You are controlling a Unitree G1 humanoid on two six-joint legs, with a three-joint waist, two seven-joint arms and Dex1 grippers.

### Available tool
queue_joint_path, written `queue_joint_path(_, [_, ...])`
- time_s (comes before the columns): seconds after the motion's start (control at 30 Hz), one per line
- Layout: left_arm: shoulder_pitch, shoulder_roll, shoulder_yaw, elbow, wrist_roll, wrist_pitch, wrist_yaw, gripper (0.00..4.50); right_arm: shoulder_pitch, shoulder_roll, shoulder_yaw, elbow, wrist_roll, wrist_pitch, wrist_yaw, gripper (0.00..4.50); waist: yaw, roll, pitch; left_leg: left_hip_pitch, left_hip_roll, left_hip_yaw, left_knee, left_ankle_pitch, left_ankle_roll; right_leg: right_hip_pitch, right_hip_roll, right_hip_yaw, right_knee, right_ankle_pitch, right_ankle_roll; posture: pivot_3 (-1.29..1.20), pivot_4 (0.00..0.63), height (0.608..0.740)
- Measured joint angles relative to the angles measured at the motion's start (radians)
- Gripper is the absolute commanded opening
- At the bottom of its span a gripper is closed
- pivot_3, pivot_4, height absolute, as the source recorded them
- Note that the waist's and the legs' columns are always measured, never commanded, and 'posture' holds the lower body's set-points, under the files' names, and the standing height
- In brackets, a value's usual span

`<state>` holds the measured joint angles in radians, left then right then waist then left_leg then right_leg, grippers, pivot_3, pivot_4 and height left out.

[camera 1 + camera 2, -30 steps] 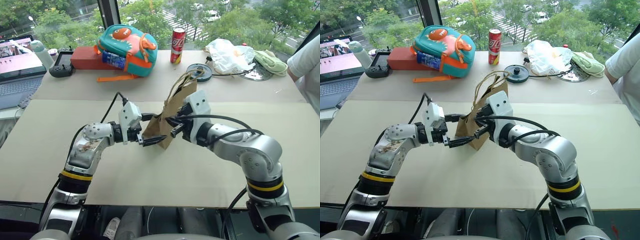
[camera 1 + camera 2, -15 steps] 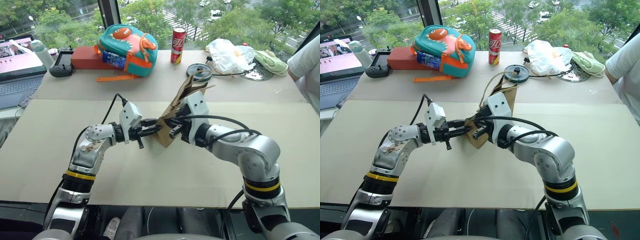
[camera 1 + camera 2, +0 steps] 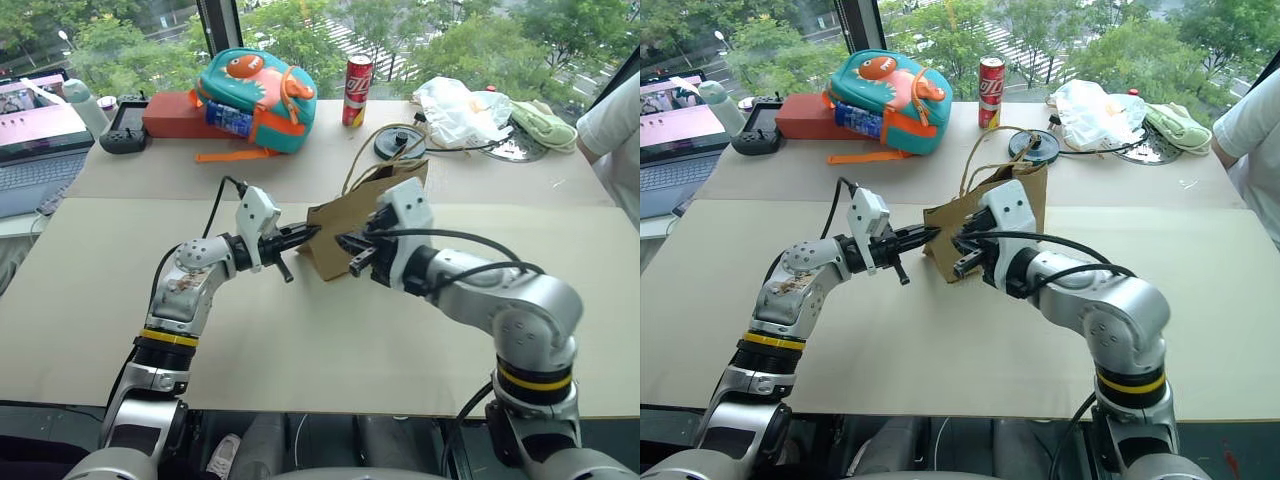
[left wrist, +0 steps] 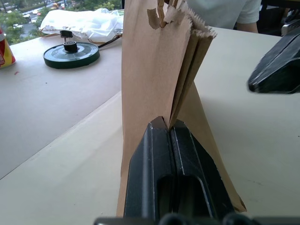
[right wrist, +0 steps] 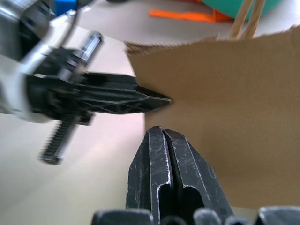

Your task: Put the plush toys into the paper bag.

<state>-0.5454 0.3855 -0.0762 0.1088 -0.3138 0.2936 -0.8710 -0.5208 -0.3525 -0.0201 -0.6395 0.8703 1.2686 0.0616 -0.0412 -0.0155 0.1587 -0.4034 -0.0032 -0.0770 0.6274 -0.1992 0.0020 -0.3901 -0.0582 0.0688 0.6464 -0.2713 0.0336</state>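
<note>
The brown paper bag [image 3: 366,222], partly opened, is held tilted over the middle of the table, with its cord handles [image 3: 385,150] toward the far side. My left gripper [image 3: 312,230] is shut on the bag's left edge; in the left wrist view the paper bag [image 4: 150,61] rises from between the closed fingertips [image 4: 159,129]. My right gripper [image 3: 352,250] is shut on nothing, as the right wrist view shows, with the bag [image 5: 225,117] beyond its tips. The plush toys are out of view.
A teal-and-orange dinosaur backpack [image 3: 258,88], a red box [image 3: 170,115], a red can [image 3: 356,78], a black disc [image 3: 398,143] and a white plastic bag [image 3: 455,108] line the far side. A laptop [image 3: 35,130] sits far left. A person's sleeve [image 3: 615,110] is at the right edge.
My left gripper has gone from open to shut on the bag's edge and has moved forward. The bag has swung from standing narrow to tilted, its broad face toward the camera.
</note>
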Motion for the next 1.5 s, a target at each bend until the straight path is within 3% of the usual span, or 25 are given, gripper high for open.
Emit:
queue_joint_path(0.1, [-0.008, -0.006, 0.01, 0.02, -0.001, -0.013, -0.002, 0.01, 0.072, -0.071, -0.104, -0.091, 0.138, 0.007, 0.064, 0.0, 0.004, 0.0, 0.0, -0.001, 0.0, 0.0, 0.0, 0.0, 0.0, 0.0, -0.001, 0.0, -0.001, 0.0, 0.0, 0.0, 0.15, 0.74])
queue_joint_path(0.27, [-0.017, 0.014, 0.029, 0.008, -0.045, -0.014, -0.064, 0.01, 0.159, -0.199, -0.242, -0.106, 0.222, 0.003, 0.104, 0.0, 0.003, 0.0, 0.0, 0.0, 0.0, 0.0, 0.0, 0.0, 0.0, 0.001, 0.0, 0.0, -0.001, 0.0, 0.0, 0.0, 0.15, 0.74])
queue_joint_path(0.5, [-0.014, 0.245, 0.039, -0.073, -0.119, -0.02, -0.37, 0.01, 0.277, -0.345, -0.39, -0.075, 0.25, -0.069, 0.181, 0.0, -0.003, 0.0, 0.0, 0.002, 0.001, 0.002, -0.001, 0.0, 0.0, 0.001, 0.001, 0.0, -0.001, 0.0, 0.0, 0.0, 0.15, 0.74])
queue_joint_path(0.7, [-0.022, 0.364, 0.05, -0.035, -0.121, -0.049, -0.537, 0.01, 0.412, -0.464, -0.441, -0.064, 0.209, -0.139, 0.318, 0.0, 0.005, 0.0, 0.0, 0.0, 0.001, 0.003, 0.0, 0.0, 0.0, 0.002, 0.0, 0.0, -0.004, -0.001, 0.001, 0.0, 0.15, 0.74])
queue_joint_path(0.9, [0.009, 0.381, 0.076, -0.061, -0.16, -0.048, -0.577, 0.01, 0.461, -0.508, -0.496, -0.036, 0.189, -0.201, 0.396, 0.0, 0.003, 0.0, 0.0, 0.0, 0.001, 0.003, -0.001, 0.0, 0.0, 0.002, 0.0, 0.0, -0.004, -0.001, 0.001, 0.0, 0.15, 0.74])
queue_joint_path(1.07, [0.121, 0.367, 0.077, -0.055, -0.153, -0.13, -0.596, 0.01, 0.455, -0.508, -0.495, -0.025, 0.184, -0.223, 0.407, 0.0, 0.001, -0.001, 0.001, 0.001, 0.002, 0.003, -0.001, 0.0, 0.0, 0.002, 0.0, 0.0, -0.003, 0.0, 0.0, 0.0, 0.15, 0.74])
queue_joint_path(1.43, [0.103, 0.357, 0.065, 0.064, -0.083, -0.274, -0.619, 0.01, 0.415, -0.523, -0.454, -0.018, 0.195, -0.231, 0.412, 0.0, 0.017, -0.001, 0.001, 0.001, 0.001, 0.003, 0.0, 0.0, 0.0, 0.002, 0.0, 0.0, -0.004, 0.0, 0.0, 0.0, 0.15, 0.74])
queue_joint_path(1.5, [0.094, 0.358, 0.061, 0.064, -0.077, -0.273, -0.62, 0.56, 0.412, -0.528, -0.45, -0.018, 0.194, -0.232, 0.414, 0.0, 0.02, -0.001, 0.001, 0.001, 0.001, 0.003, 0.0, 0.0, 0.0, 0.002, 0.0, 0.0, -0.004, 0.0, 0.0, 0.0, 0.15, 0.74])
